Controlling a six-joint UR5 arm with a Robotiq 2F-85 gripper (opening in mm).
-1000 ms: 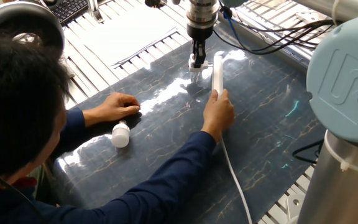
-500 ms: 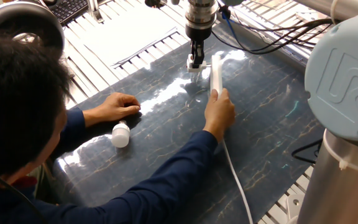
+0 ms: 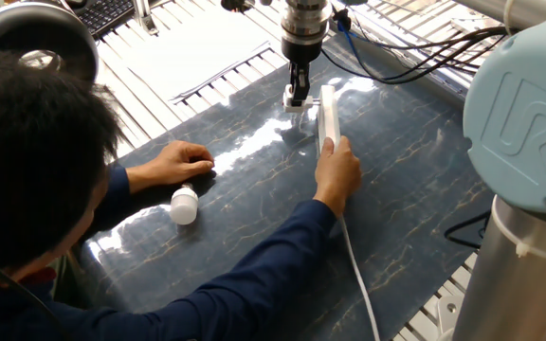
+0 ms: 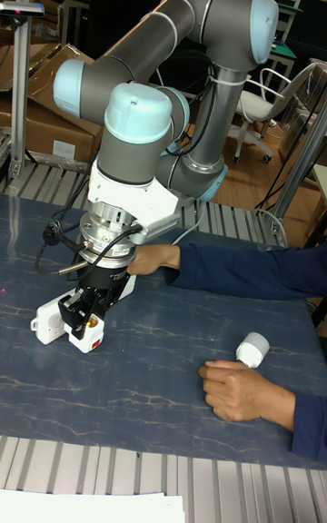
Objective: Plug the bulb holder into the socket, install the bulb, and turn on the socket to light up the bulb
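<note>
On the dark marbled table (image 3: pixel 254 199): one socket (image 3: pixel 328 117), long and white, was held on its edge with its white cord (image 3: pixel 358 275) trailing off. One bulb holder (image 4: pixel 90 334), white with an orange opening, sat clamped between the fingers of the gripper (image 3: pixel 298 96), just beside the socket's far end and low over the tabletop. One bulb (image 3: pixel 185 205) lay on its side, well apart from the socket. Arm: one, wrist pointed straight down. Person's hands: two; one hand (image 3: pixel 337 174) held the socket's cord end, the other hand (image 3: pixel 173 161) lay flat near the bulb.
</note>
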